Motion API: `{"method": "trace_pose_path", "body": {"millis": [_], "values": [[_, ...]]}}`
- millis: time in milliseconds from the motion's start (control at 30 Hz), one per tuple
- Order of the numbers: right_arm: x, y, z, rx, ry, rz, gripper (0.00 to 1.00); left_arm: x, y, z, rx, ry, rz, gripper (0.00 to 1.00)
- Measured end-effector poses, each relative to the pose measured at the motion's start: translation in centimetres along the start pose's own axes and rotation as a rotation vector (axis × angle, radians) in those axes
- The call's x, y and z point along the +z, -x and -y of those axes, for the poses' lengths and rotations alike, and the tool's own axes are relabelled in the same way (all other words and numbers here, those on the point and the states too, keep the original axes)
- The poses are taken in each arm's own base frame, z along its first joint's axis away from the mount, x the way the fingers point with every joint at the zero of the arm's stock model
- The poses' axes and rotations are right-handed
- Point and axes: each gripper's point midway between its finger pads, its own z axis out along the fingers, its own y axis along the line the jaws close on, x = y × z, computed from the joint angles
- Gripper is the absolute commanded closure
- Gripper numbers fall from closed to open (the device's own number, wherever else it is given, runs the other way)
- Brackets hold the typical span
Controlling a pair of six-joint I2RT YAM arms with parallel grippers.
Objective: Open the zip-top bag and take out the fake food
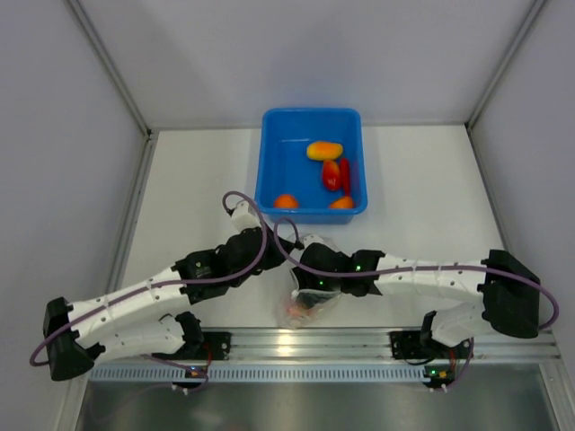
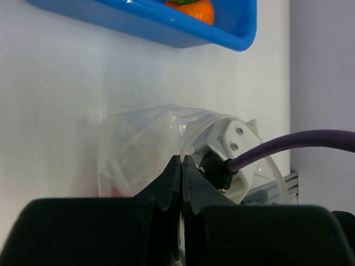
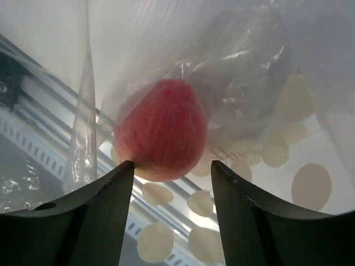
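1. Tabletop (image 1: 198,197): white, carrying all items listed below.
2. Blue tub (image 1: 311,215): at the far middle of the tabletop. It holds five pieces of fake food: a yellow-orange piece (image 1: 324,150), two red pieces (image 1: 332,175) and two orange pieces (image 1: 286,201) (image 1: 342,203) against the near wall.
3. Left arm (image 1: 144,296) and right arm (image 1: 431,274): both reach inward and meet in front of the tub, over the bag.
4. Zip-top bag (image 1: 304,310): clear, dotted, lying near the front edge of the tabletop, well apart from the tub. The right arm's wrist is inside its mouth.
5. Left fingers (image 2: 166,183): clenched tip to tip on the bag's film at its far edge.
6. Right fingers (image 3: 105,210): spread apart inside the bag, grasping nothing.
7. Pink-red piece (image 3: 161,130): the one piece of fake food seen in the bag, lying just beyond the right fingertips and in line with the gap between them. Contact with them cannot be confirmed.
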Motion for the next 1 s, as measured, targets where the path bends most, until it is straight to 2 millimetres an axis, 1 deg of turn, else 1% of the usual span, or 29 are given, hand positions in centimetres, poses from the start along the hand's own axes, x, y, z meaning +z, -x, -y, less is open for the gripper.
{"method": "trace_pose_path", "body": {"millis": [67,200,300,433,500,600,700,767,900,1000], "values": [[0.2,0.1,-0.4,0.016,0.017,0.021,0.38,-0.3,0.4,0.5,-0.017,-0.023,0.013,1.00],[0.6,0.3,-1.4,0.039,0.043,0.046,0.30,-0.2,0.4,0.4,-0.022,-0.022,0.016,1.00],[1.1,0.2,-1.6,0.042,0.025,0.050,0.26,-0.1,0.2,-0.2,-0.019,-0.008,0.018,1.00],[2.4,0.5,-1.5,0.062,-0.012,0.080,0.25,0.2,-0.1,-1.1,-0.017,0.019,0.021,1.00],[2.9,1.0,-1.5,0.087,-0.028,0.114,0.25,0.3,-0.2,-1.2,-0.021,0.020,0.021,1.00],[3.5,1.8,-1.5,0.130,-0.023,0.178,0.26,0.3,0.0,-0.8,-0.034,0.004,0.026,1.00],[4.1,2.3,-1.5,0.165,-0.004,0.234,0.24,0.4,0.0,-0.6,-0.039,-0.006,0.028,1.00],[4.2,2.8,-1.5,0.178,-0.001,0.263,0.23,0.4,-0.1,-0.7,-0.040,-0.008,0.029,1.00],[4.0,4.2,-2.2,0.196,0.028,0.324,0.20,0.5,-0.4,-1.4,-0.046,-0.001,0.029,1.00],[4.0,4.6,-2.2,0.204,0.028,0.347,0.17,0.3,-0.1,-1.4,-0.059,-0.010,0.042,1.00]]}}
